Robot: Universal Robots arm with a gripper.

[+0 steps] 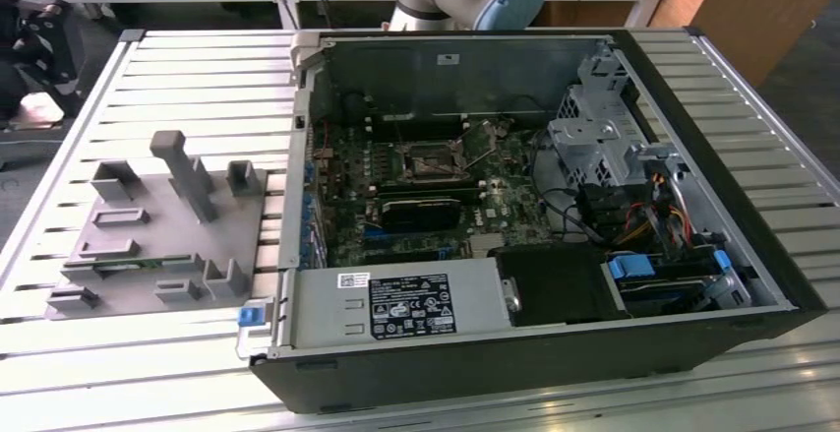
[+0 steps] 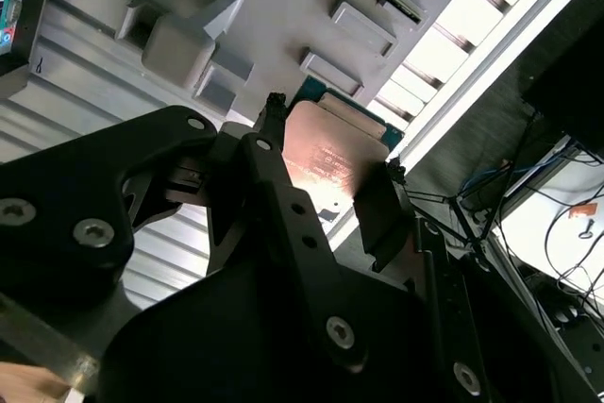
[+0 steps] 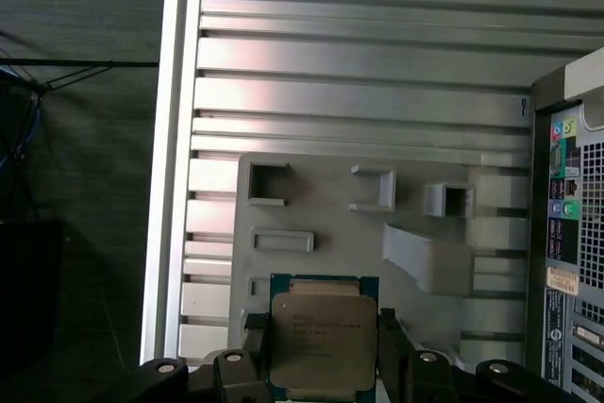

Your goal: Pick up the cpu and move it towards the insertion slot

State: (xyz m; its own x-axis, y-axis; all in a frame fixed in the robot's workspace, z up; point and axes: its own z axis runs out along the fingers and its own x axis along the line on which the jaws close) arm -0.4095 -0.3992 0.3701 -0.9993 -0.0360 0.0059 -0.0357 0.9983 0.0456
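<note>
Nothing legible; faint print on the cpu [image 3: 316, 342]; a printed label [image 1: 407, 306] on the power supply [image 1: 322, 311].

A table [image 1: 197, 68] of ribbed metal slats carries two things. A grey plastic block [image 1: 157, 235] with upright posts and shallow pockets lies flat near the table's edge on the exterior view's left. Just beside it, toward the exterior view's right, an open black computer case [image 1: 525, 383] lies on its side and covers most of the remaining table. In the first wrist view, bare slats run between the block and the table's edge rail.
</note>
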